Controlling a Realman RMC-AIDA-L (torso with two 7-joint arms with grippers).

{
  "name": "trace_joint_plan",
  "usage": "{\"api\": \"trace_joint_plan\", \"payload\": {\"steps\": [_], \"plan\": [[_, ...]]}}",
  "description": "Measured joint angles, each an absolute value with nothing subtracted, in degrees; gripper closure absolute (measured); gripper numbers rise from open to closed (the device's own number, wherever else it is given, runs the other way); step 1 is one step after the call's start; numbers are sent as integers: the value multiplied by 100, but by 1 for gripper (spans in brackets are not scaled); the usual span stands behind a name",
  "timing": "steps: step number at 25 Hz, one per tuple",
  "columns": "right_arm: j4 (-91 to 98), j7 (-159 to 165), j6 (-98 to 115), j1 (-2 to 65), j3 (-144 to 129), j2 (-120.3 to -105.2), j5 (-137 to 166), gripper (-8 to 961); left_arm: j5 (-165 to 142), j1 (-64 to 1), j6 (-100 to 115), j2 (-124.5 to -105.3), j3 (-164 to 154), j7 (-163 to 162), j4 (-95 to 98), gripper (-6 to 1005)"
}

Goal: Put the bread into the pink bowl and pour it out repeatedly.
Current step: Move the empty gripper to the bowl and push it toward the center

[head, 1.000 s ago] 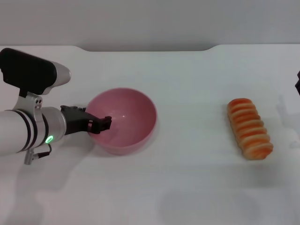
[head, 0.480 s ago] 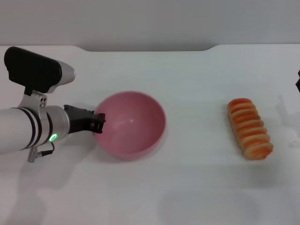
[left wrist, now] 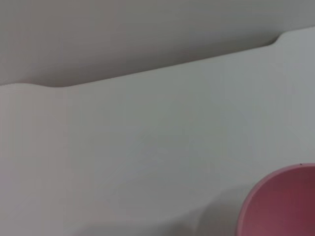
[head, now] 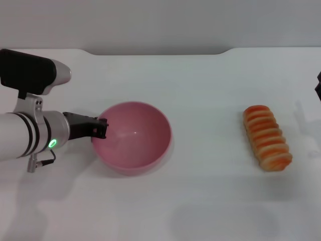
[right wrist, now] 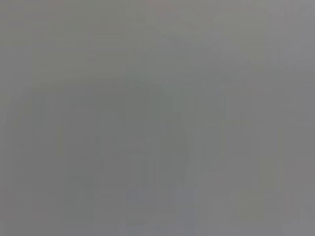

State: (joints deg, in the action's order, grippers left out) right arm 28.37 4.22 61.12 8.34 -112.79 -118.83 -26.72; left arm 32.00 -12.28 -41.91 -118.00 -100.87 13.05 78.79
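Observation:
The pink bowl point(head: 133, 138) stands upright and empty on the white table, left of centre in the head view. My left gripper point(head: 103, 128) reaches in from the left and is shut on the bowl's left rim. A curved piece of the pink bowl point(left wrist: 283, 201) also shows in the left wrist view. The bread point(head: 267, 137), an orange-and-cream ridged loaf, lies on the table far to the right, well apart from the bowl. Of my right arm only a dark sliver point(head: 318, 85) shows at the right edge of the head view.
The white table point(head: 200, 201) runs back to a grey wall, and its far edge steps back near the middle. The right wrist view is plain grey with nothing to make out.
The bowl was upright a second ago and still sits level. It has shifted slightly left with my left gripper. The bread has not moved.

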Motion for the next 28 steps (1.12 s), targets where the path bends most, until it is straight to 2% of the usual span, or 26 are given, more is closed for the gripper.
{"api": "trace_joint_plan", "payload": {"steps": [4,7,10,13,17,21,28], "plan": [[3053,422,6033,732,-11300,-11878,-2562,288,3194,-1201,-4320,-11801,-10002,1241,8059,952],[3856,433,5478,399,-11155,-11838,-2298,288,3166,-1169,-4413,-11797,-9987,1218,8332,952],[5015,437,4156,50,-10776,-11814,-1827,288,3156,-1177,-4435,-11795,-9986,1216,8446,952],[6496,462,1773,-156,-10316,-11859,-1117,288,3153,-1241,-4454,-11794,-9986,1222,8458,951],[7885,459,-1407,173,-9938,-11845,-1018,288,3156,-1285,-4457,-11789,-9988,1246,8454,951],[8299,439,-3405,687,-9662,-11850,-1383,289,3154,-1306,-4457,-11786,-9982,1267,8438,952],[8790,434,-3963,706,-9934,-11880,-1769,289,3117,-1331,-4454,-11786,-9961,1267,8420,952]]}}
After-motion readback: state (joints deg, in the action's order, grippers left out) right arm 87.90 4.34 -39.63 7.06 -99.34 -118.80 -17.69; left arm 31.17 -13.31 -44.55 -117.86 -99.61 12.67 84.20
